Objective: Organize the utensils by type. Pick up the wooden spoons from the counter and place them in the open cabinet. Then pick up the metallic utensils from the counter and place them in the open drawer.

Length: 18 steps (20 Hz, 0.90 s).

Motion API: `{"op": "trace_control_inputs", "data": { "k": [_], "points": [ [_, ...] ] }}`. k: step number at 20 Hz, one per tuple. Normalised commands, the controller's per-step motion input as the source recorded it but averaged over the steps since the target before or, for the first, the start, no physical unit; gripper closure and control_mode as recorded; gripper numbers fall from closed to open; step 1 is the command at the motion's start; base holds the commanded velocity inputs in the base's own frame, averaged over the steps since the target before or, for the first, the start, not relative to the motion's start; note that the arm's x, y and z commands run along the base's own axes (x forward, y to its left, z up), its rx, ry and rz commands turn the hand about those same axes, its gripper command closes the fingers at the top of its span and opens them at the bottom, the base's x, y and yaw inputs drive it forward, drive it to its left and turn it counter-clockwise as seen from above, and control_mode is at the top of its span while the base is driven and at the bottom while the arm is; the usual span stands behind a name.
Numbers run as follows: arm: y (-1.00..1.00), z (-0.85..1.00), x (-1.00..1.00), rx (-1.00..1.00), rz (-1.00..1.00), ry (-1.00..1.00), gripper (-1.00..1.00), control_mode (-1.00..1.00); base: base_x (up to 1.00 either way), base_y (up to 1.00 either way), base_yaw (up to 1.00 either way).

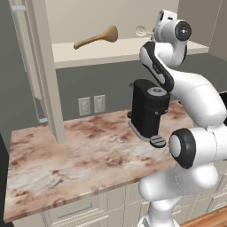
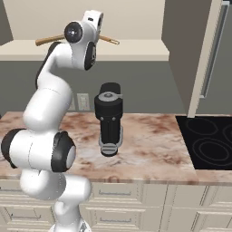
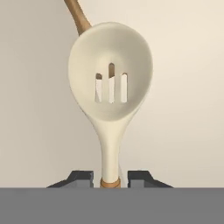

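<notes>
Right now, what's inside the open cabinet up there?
The tan wooden spoon lies on the open cabinet shelf. The gripper's open fingers are around the pale-bowled spoon there too. The arm hides part of the shelf.

No readable text, label, brand, number or sign is showing anywhere in these views. The black coffee machine is bearing no legible marking on its body, the wall outlets are showing plain faces, and the slotted spoon is carrying no stamp or lettering.
</notes>
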Motion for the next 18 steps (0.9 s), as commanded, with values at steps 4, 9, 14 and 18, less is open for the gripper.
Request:
{"op": "trace_control_inputs", "data": {
  "k": [4,9,14,18],
  "points": [
    [-0.18,-0.11,0.67,0.05,0.06,0.08,1.0,-1.0,0.0,0.0,0.0],
    [-0.11,-0.18,0.47,0.02,0.14,0.04,1.0,-1.0,0.0,0.0,0.0],
    [-0.03,-0.19,0.43,0.03,0.12,0.06,1.0,-1.0,0.0,0.0,0.0],
    [0.0,-0.1,0.5,0.07,0.06,0.05,1.0,-1.0,0.0,0.0,0.0]
  ]
}}
